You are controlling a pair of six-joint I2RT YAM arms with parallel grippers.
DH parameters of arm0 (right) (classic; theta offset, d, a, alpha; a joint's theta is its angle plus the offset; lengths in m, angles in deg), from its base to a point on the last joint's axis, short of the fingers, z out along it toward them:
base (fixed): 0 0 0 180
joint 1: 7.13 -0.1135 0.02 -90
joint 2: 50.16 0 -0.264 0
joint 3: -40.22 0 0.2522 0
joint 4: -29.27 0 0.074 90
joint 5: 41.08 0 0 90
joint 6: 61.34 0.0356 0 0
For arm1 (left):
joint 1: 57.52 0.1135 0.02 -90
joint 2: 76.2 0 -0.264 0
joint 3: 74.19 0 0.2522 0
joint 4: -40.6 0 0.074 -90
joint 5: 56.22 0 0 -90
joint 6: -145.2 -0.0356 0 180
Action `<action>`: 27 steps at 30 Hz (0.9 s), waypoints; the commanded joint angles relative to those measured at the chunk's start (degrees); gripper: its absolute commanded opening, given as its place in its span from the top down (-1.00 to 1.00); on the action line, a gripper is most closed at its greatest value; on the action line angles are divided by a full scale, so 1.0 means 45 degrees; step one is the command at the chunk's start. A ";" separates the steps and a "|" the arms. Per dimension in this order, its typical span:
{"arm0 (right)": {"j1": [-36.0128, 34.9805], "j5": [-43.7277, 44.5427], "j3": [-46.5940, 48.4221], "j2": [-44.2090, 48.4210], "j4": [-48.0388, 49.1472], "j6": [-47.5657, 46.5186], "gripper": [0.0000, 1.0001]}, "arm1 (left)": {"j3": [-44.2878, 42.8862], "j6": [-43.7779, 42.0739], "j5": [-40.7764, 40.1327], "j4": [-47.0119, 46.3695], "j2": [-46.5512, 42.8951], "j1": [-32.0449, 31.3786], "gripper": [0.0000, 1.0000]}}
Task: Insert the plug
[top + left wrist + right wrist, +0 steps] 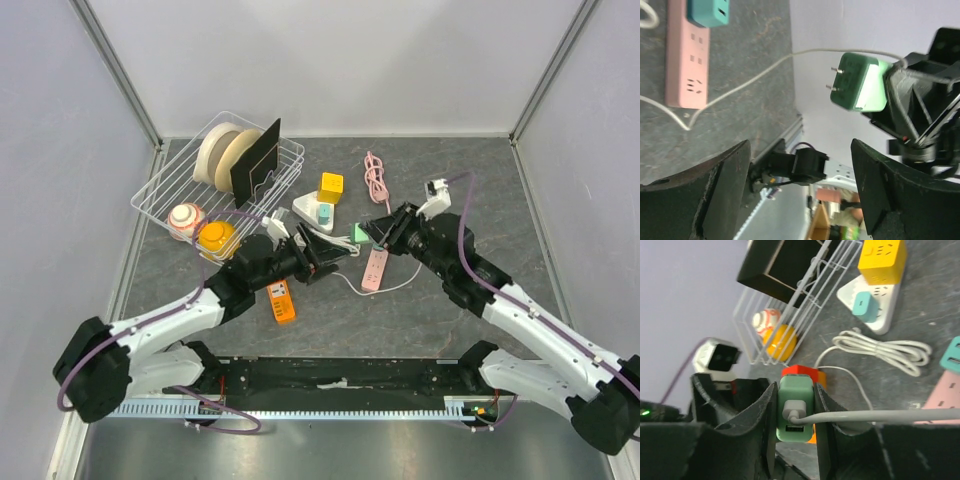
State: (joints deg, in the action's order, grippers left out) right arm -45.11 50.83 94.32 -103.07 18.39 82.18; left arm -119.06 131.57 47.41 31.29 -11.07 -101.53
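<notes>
Right claw [796, 396] pinches boxy, smooth green plug [856, 82] — left claw [800, 150] agape.

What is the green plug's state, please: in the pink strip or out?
Out: right gripper holds the green plug aloft, prongs bare, away from the pink strip.

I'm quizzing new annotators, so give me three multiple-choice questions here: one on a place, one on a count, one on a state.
1. Where is the green plug? A in the pink power strip; B between the right gripper's fingers; C in the left gripper.
2. How many prongs does it show? A two; B three; C four.
3. The left gripper is: A shut on nothing; B shut on the plug; C open, empty.
B: the right wrist view shows its fingers clamping it, away from the pink power strip. A: the left wrist view shows two prongs. C: its fingers stand wide apart, nothing gripped.
</notes>
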 commanded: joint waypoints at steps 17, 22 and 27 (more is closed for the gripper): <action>-0.1912 0.4905 0.3849 -0.5508 -0.8822 -0.1874 1.00 | -0.1289 -0.6152 -0.2091 0.6318 -0.1151 -0.0044 -0.63; -0.2107 0.5707 0.3868 -0.6075 -0.8335 -0.0956 1.00 | -0.1289 -0.6504 -0.2305 0.6513 -0.1210 -0.0044 -0.62; -0.2108 0.6177 0.3732 -0.6387 -0.7769 -0.0311 1.00 | -0.1737 -0.7011 -0.2598 0.6689 -0.0665 -0.0044 -0.62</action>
State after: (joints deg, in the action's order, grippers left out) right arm -54.26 74.42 109.55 -130.76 -19.53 77.06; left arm -123.24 104.82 38.23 61.41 -15.86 -101.53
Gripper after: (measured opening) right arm 0.370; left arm 0.815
